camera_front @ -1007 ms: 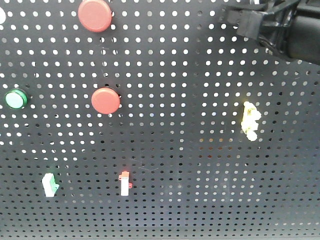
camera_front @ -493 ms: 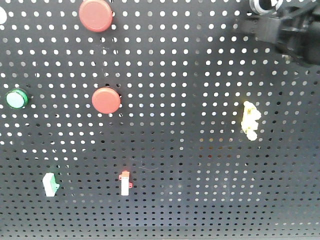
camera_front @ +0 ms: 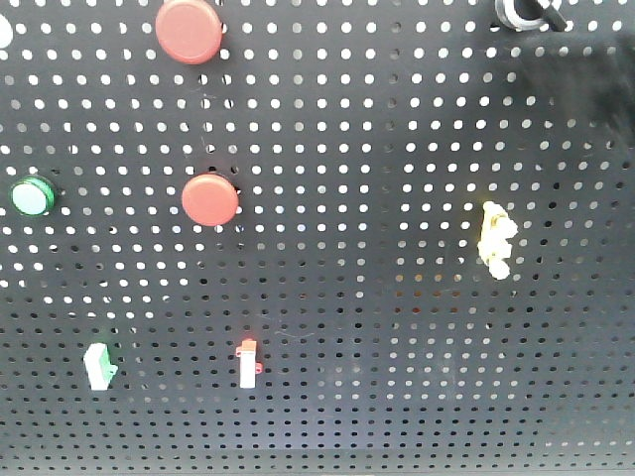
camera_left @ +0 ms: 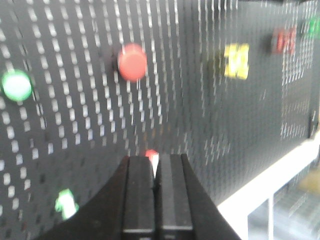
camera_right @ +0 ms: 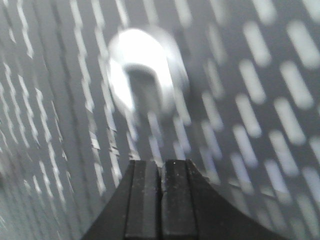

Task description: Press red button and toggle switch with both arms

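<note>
The red button (camera_front: 189, 30) sits at the top of the black pegboard (camera_front: 377, 317), left of centre, with nothing touching it. At the top right edge is the toggle switch (camera_front: 529, 12), a dark lever in a pale collar. In the right wrist view the toggle switch (camera_right: 142, 75) is blurred and close, just beyond my right gripper (camera_right: 161, 162), which is shut and empty. My left gripper (camera_left: 155, 160) is also shut and empty, and stands off from the board in front of a red-tipped white switch (camera_left: 151, 155). Neither gripper appears clearly in the front view.
A smaller red button (camera_front: 209, 199) and a green button (camera_front: 31, 196) sit mid-left. A yellow knobbly piece (camera_front: 496, 238) is at the right. White switches, green-tipped (camera_front: 98, 366) and red-tipped (camera_front: 247, 363), sit lower left. A dark blur (camera_front: 585, 79) lies below the toggle switch.
The right arm has moved down and right, out of the front view's top right corner. This has uncovered the toggle switch. The buttons and switches have not moved.
</note>
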{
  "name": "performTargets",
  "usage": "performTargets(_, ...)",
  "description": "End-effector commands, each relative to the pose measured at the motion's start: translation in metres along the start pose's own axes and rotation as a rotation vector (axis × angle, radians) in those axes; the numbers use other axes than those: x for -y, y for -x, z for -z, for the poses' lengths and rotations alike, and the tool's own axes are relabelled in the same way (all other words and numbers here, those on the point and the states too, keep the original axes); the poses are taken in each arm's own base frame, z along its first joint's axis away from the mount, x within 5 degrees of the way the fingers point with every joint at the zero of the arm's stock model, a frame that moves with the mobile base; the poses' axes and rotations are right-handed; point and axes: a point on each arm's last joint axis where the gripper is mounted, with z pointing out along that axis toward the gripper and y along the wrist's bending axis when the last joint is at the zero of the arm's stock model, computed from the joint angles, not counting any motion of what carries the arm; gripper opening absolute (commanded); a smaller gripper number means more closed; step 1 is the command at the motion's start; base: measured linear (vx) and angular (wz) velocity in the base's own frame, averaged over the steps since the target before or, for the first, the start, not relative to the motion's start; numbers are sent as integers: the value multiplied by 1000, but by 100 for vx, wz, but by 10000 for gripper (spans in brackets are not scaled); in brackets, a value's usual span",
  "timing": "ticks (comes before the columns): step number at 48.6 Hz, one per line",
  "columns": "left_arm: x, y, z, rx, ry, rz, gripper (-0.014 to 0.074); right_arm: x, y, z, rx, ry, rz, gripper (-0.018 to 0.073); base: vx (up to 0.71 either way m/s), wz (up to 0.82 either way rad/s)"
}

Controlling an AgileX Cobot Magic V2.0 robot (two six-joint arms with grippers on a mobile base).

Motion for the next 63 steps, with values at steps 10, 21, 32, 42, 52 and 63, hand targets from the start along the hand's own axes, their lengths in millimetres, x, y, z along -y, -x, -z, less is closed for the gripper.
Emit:
performTargets(10,6,-30,8,-37,-14,36,2,-14,-56,90,95,-122,130,-3,0,0)
performTargets(21,19,-76,29,-40,-30,113,2,-35,-130,164,188,-128,188,-3,0,0)
performTargets(32,14,-97,26,-41,34,128,2,-43,-170,191,279,-134,208,-3,0,0)
performTargets(42,18,-103,26,-84,-8,132,2,-45,-181,186,204,-85,193,-3,0,0)
performTargets(52,18,-103,26,-86,-12,133,2,-45,-181,186,206,-87,192,-3,0,0)
performTargets(63,17,-104,26,-101,1,82,2,-45,-181,186,206,-87,192,-3,0,0)
